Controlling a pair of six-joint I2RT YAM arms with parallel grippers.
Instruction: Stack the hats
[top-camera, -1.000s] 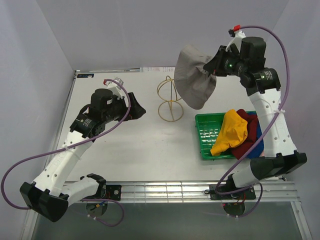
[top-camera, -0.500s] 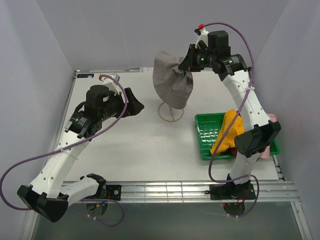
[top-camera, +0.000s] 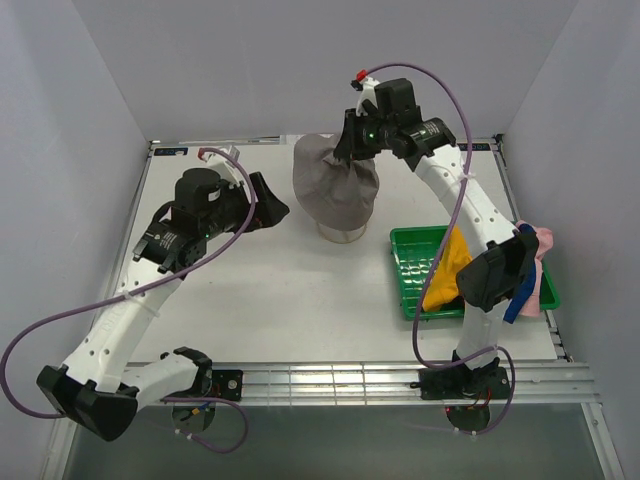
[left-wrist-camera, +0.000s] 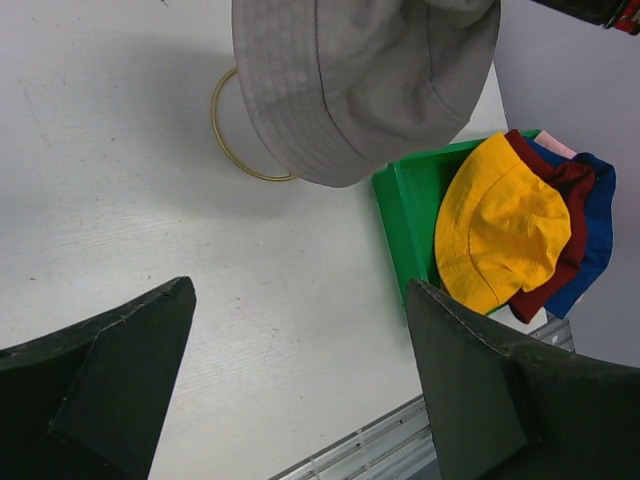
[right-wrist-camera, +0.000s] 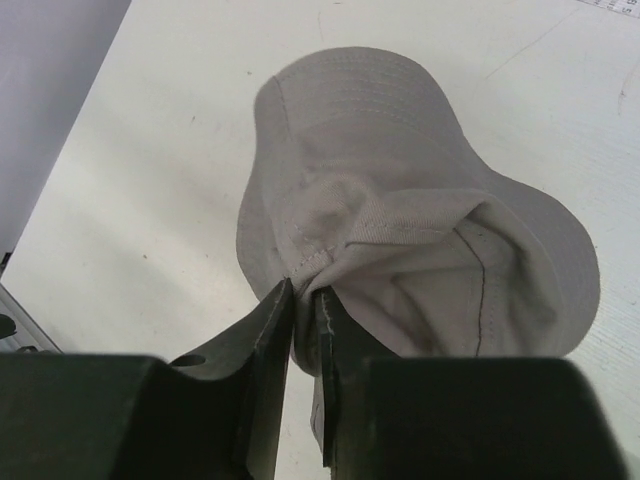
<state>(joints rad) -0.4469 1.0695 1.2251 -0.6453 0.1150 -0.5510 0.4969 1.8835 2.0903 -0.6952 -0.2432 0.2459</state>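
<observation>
A grey hat (top-camera: 335, 190) hangs over the gold wire stand and hides nearly all of it. Only the stand's base ring (left-wrist-camera: 230, 140) shows below the brim. My right gripper (top-camera: 350, 150) is above the hat's back edge. In the right wrist view, that gripper (right-wrist-camera: 303, 290) is shut on a fold of the grey hat's (right-wrist-camera: 400, 220) crown. The yellow hat (left-wrist-camera: 500, 225), dark red hat (left-wrist-camera: 565, 220) and blue hat (left-wrist-camera: 600, 230) lie piled in the green tray (left-wrist-camera: 400, 210). A pink hat (top-camera: 543, 270) shows at the tray's right side. My left gripper (top-camera: 275, 212) is open and holds nothing, left of the stand.
The green tray (top-camera: 408, 260) stands at the right of the table, with my right arm's lower link in front of it. White walls close in the table at the back and on both sides. A metal rail runs along the near edge.
My right arm swung left with the grey hat, from just right of the gold stand to over it, and the hat now drapes down over it. The left arm has barely moved.
</observation>
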